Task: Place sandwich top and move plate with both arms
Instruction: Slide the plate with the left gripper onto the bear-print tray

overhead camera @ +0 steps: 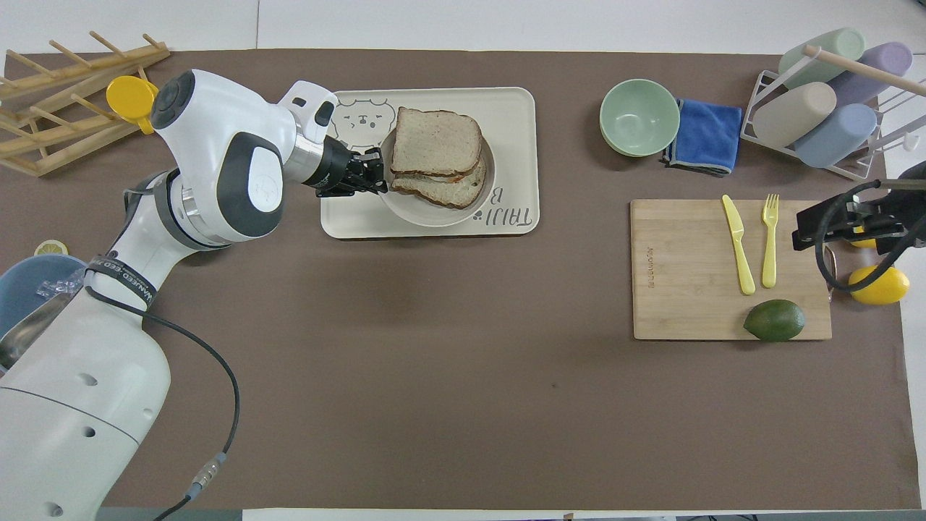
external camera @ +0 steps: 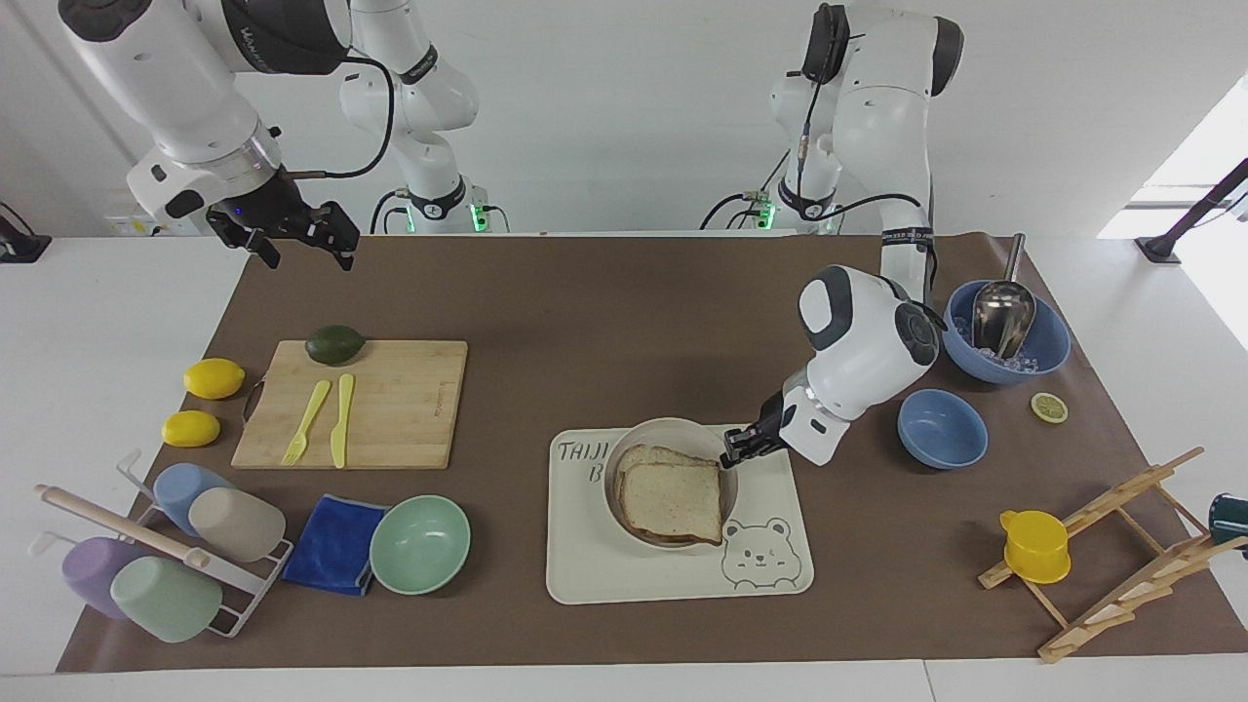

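The sandwich top (external camera: 673, 499) is a speckled brown bread slice lying on a lower slice in the round cream plate (external camera: 663, 426). It also shows in the overhead view (overhead camera: 436, 141), as does the plate (overhead camera: 434, 219). My left gripper (external camera: 733, 453) is shut on the plate's rim at the side toward the left arm's end and holds it over the bear-printed tray (external camera: 604, 565). I cannot tell whether the plate touches the tray. My right gripper (external camera: 297, 239) waits open and empty, raised over the table near the lemons.
A cutting board (external camera: 390, 405) carries an avocado (external camera: 334, 344), a yellow fork and a knife. Two lemons (external camera: 214, 377) lie beside it. A mint bowl (external camera: 419, 544), blue cloth and cup rack stand toward the right arm's end. Two blue bowls (external camera: 942, 427) and a wooden rack (external camera: 1111, 556) stand toward the left arm's end.
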Action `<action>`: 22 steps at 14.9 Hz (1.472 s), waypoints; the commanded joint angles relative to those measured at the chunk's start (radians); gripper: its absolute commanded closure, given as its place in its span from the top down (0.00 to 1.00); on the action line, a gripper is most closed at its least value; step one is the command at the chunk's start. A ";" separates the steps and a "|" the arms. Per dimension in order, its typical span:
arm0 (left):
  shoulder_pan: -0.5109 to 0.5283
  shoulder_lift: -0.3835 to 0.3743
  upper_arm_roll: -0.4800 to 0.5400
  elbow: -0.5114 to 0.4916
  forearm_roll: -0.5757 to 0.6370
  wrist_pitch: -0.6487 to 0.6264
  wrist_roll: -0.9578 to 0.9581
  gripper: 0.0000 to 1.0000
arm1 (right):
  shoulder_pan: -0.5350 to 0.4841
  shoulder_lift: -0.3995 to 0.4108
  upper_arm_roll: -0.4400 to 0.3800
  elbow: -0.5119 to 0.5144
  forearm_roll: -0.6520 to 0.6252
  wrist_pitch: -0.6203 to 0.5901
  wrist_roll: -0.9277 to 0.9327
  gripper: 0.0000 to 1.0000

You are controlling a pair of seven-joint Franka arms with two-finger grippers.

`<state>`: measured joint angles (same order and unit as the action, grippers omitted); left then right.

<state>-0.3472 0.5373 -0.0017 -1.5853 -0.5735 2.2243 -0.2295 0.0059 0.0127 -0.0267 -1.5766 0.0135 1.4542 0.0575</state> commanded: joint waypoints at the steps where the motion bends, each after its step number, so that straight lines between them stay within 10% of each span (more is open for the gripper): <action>1: 0.005 0.016 0.000 0.019 -0.016 0.024 0.010 0.00 | -0.015 -0.013 0.005 -0.008 0.017 -0.015 -0.022 1.00; 12: -0.001 0.010 0.000 -0.071 0.030 0.135 0.029 0.00 | -0.015 -0.013 0.005 -0.008 0.019 -0.015 -0.021 1.00; 14: -0.006 0.009 0.000 -0.071 0.037 0.135 0.030 0.25 | -0.015 -0.013 0.005 -0.008 0.017 -0.015 -0.022 1.00; 17: -0.003 0.007 0.000 -0.071 0.076 0.126 0.032 1.00 | -0.015 -0.013 0.005 -0.008 0.017 -0.015 -0.022 1.00; 22: 0.050 0.001 0.000 -0.047 0.205 0.068 0.047 1.00 | -0.015 -0.013 0.005 -0.008 0.017 -0.014 -0.022 1.00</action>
<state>-0.3292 0.5624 0.0019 -1.6278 -0.4128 2.3276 -0.2046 0.0059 0.0127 -0.0267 -1.5766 0.0135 1.4542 0.0575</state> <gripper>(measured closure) 0.172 0.000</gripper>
